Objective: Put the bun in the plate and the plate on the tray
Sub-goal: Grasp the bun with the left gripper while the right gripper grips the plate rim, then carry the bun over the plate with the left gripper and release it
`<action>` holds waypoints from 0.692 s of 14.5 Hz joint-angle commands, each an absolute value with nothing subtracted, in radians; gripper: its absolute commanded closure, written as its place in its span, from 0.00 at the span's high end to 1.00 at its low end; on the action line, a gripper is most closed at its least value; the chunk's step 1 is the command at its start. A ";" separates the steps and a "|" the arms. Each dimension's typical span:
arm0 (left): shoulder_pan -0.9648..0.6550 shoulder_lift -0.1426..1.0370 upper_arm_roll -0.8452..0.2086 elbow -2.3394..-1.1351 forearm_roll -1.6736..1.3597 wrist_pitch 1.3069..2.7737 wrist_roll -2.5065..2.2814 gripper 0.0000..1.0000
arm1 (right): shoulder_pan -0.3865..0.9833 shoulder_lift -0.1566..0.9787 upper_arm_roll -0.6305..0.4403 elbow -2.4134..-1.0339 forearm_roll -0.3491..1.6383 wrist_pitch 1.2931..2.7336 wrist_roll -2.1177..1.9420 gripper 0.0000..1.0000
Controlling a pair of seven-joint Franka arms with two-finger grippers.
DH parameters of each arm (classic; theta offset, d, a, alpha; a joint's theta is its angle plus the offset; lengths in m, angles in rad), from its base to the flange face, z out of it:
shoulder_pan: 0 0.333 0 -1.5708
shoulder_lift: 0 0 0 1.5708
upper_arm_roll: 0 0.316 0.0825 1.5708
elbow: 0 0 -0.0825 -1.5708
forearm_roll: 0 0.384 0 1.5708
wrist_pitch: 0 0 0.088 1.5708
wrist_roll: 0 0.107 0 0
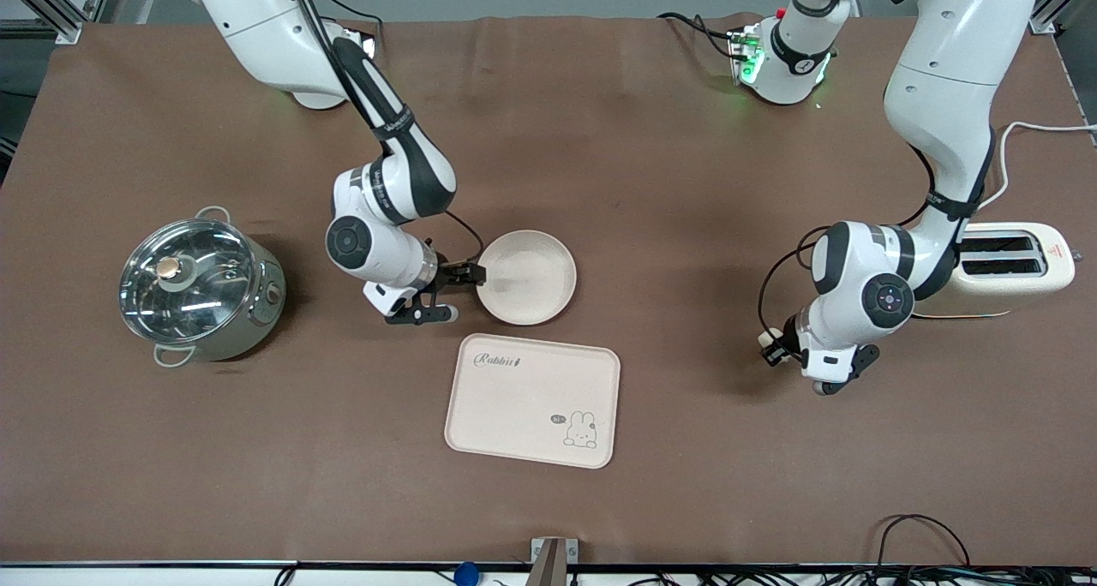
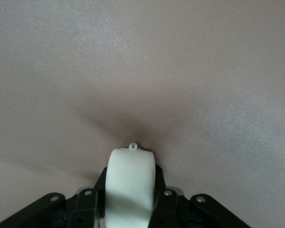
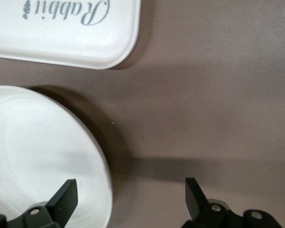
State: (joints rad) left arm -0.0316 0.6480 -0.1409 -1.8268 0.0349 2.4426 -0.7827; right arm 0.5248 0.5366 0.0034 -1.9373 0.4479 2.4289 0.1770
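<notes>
The left gripper seems clamped on the bun over bare table. The right gripper, wide, straddles the plate rim; a shallow bite could slip.

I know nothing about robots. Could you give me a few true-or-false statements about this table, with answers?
1. The bun lies on the plate. False: the left end effector grips it over the bare table.
2. The plate sits on the tray. False: it rests on the table, farther from the front camera than the tray.
3. The right end effector is open at the plate's rim. True.
4. Nothing lies on the tray. True.
5. The pot has no lid. False: a glass lid covers it.
</notes>
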 commanded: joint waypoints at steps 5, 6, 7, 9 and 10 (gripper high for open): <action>-0.127 0.551 -0.231 -1.807 0.044 2.310 -1.015 0.38 | 0.566 0.517 -0.005 -1.976 0.469 2.471 0.198 1.00; -0.153 0.546 -0.253 -1.798 0.044 2.284 -1.066 0.38 | 0.571 0.517 -0.005 -1.976 0.469 2.471 0.196 1.00; -0.181 0.548 -0.273 -1.787 0.044 2.281 -1.127 0.38 | 0.569 0.517 -0.005 -1.977 0.469 2.470 0.198 1.00; -0.263 0.560 -0.293 -1.749 0.044 2.281 -1.271 0.38 | 0.571 0.517 -0.005 -1.982 0.469 2.471 0.198 1.00; -0.309 0.564 -0.293 -1.731 0.041 2.281 -1.326 0.38 | 0.571 0.518 -0.005 -1.983 0.469 2.471 0.198 1.00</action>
State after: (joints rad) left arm -0.2402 0.5536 -0.2935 -1.7715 0.0349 2.3015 -1.2231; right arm 0.5579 0.5365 0.0028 -1.9518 0.4480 2.4566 0.1915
